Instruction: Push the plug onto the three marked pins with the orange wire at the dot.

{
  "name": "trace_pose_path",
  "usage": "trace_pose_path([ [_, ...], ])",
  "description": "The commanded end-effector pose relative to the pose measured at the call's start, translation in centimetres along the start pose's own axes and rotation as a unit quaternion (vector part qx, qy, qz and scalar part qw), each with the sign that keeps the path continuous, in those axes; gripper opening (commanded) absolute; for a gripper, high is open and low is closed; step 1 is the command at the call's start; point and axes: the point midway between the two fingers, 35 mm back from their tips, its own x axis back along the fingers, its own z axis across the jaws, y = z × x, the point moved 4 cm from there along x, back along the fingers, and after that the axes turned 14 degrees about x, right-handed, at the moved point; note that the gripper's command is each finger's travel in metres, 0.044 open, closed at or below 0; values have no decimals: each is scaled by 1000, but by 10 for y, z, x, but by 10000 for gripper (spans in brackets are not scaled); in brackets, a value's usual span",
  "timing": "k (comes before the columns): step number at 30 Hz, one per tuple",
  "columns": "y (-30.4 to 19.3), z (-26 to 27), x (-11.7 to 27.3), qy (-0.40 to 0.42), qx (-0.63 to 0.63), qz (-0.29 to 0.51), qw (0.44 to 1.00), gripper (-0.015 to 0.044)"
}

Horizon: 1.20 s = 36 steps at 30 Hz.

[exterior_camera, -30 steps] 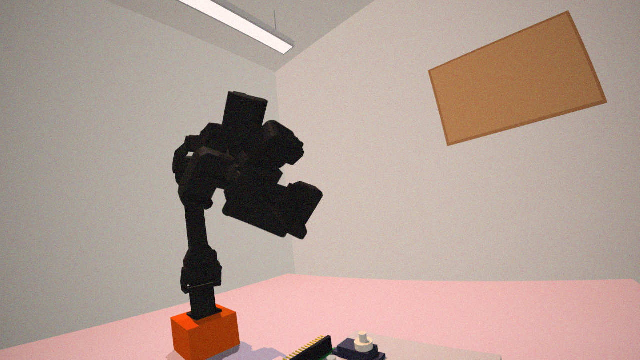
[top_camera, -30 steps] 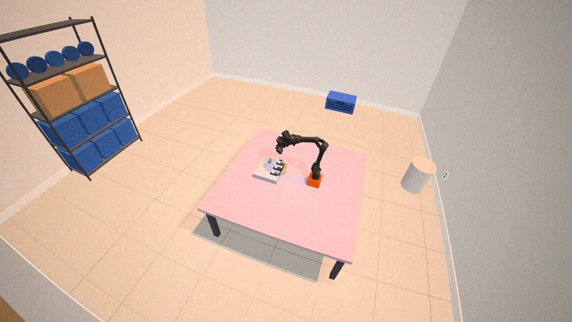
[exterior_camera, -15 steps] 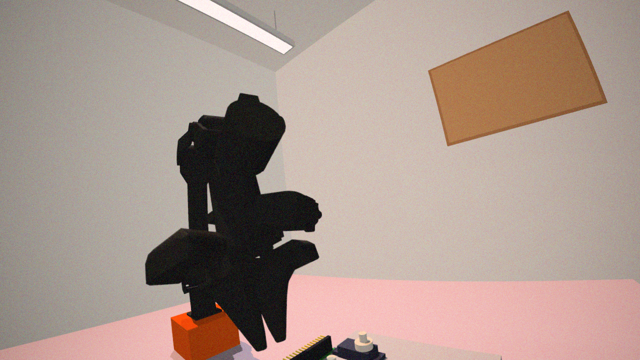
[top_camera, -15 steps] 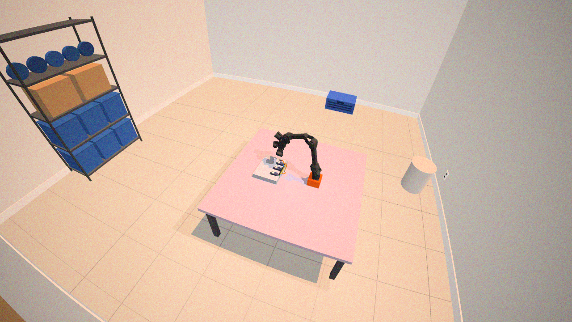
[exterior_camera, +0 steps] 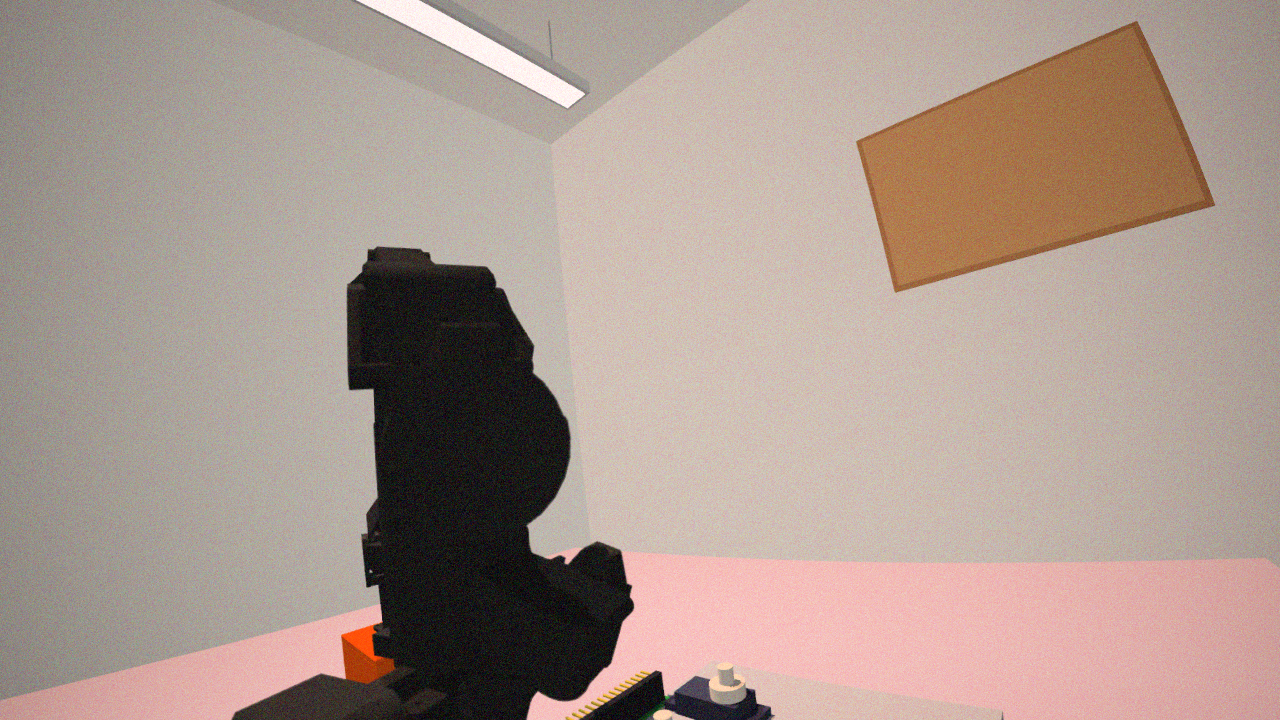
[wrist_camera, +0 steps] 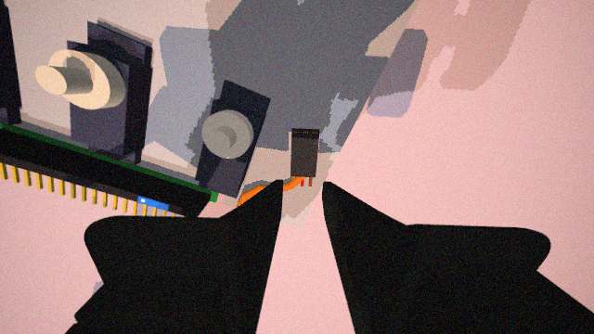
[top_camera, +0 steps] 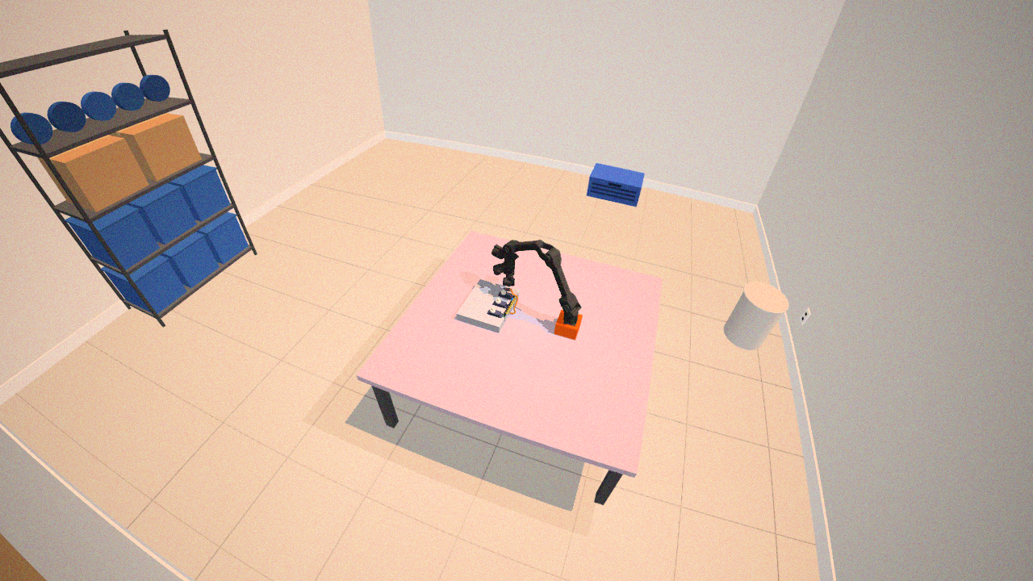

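The dark flat plug (wrist_camera: 303, 155) lies near the holder's right side in the wrist view, its holed end pointing up the picture. Orange, red and brown wires leave its lower end; the orange one is at the left and curves left behind a finger. My gripper (wrist_camera: 303, 187) (top_camera: 508, 282) is partly open and empty, its fingertips over the wire end of the plug, one to each side. The pale holder (top_camera: 480, 311) (exterior_camera: 850, 694) (wrist_camera: 39, 23) carries a pin row (wrist_camera: 71, 189) (exterior_camera: 608, 695). A blue band (wrist_camera: 158, 204) with a white dot at its left end marks pins near the row's right end; my left finger partly hides them.
Several dark servos stand on the holder; one servo (wrist_camera: 227, 134) with a round pale hub is just left of the plug. Another servo (wrist_camera: 99, 107) (exterior_camera: 716, 694) stands farther left. The orange arm base (top_camera: 568, 326) (exterior_camera: 365, 658) sits on the pink table (top_camera: 534, 390).
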Motion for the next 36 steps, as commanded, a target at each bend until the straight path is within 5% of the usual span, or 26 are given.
trace_pose_path([
  [1, 1, -2, -5, -2, 4, 0, 1000, 115],
  [21, 1, -2, -37, -2, 4, 0, 1000, 115],
  [30, 1, -2, -36, -2, 4, 0, 1000, 0],
  [36, 2, -3, -8, -2, 4, 0, 1000, 0],
])
